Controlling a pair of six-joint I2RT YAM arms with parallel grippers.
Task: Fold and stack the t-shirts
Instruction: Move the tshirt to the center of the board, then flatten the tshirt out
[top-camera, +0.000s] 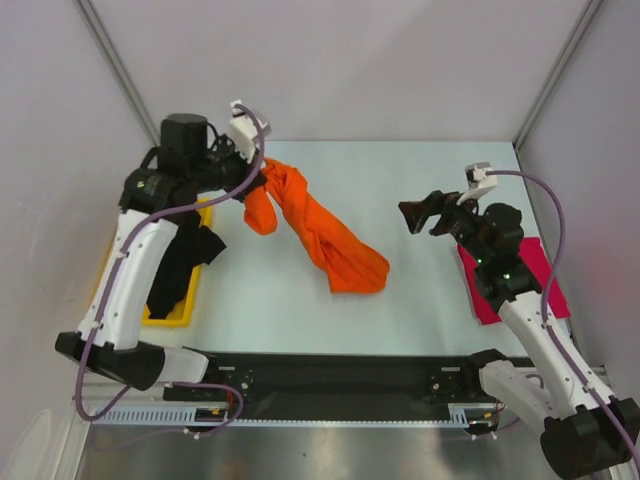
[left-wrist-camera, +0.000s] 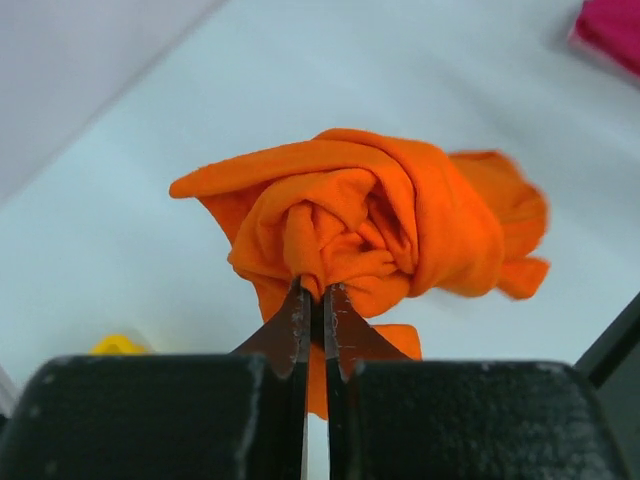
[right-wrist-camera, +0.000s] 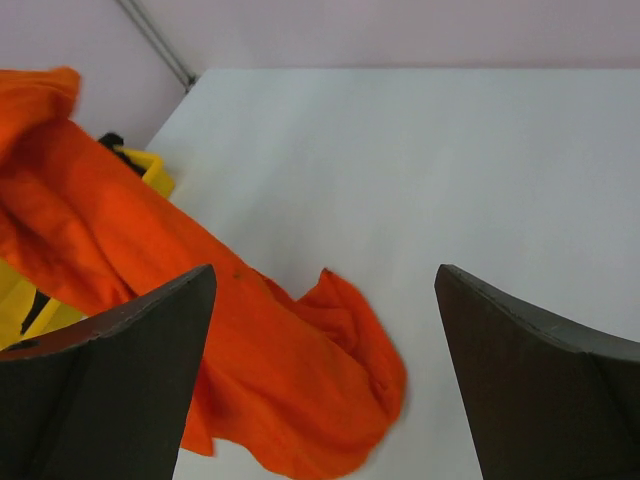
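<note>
The left gripper (left-wrist-camera: 315, 300) is pinched tight on a bunched fold of the orange t-shirt (left-wrist-camera: 380, 220), its dark fingertips pressed almost together with cloth squeezed between them. From that pinch the shirt hangs twisted like a rope. In the top view it runs down and to the right (top-camera: 330, 240) to a crumpled end lying on the table (top-camera: 430, 170) near the middle. The right gripper (top-camera: 422, 214) hovers with its fingers spread wide and holding nothing, apart from the shirt's low end, with open table surface between them.

The left gripper sits high over the far part of the table, left of centre and well out from the left wall (top-camera: 60, 120). The far right part of the table is open up to the back wall (top-camera: 340, 60).

A yellow tray (top-camera: 170, 318) lies along the left edge under the left arm, with the black t-shirt (top-camera: 185, 262) draped over it. The magenta t-shirt (top-camera: 540, 268) lies flat at the right edge, partly covered by the right arm.

The left wrist view alone shows the knot of folds at the pinch (the wrist hides it from above). The right wrist view shows the orange cloth (right-wrist-camera: 280, 380) from the side, slanting down to the table — a corner of the tray (right-wrist-camera: 150, 172) shows behind it.
</note>
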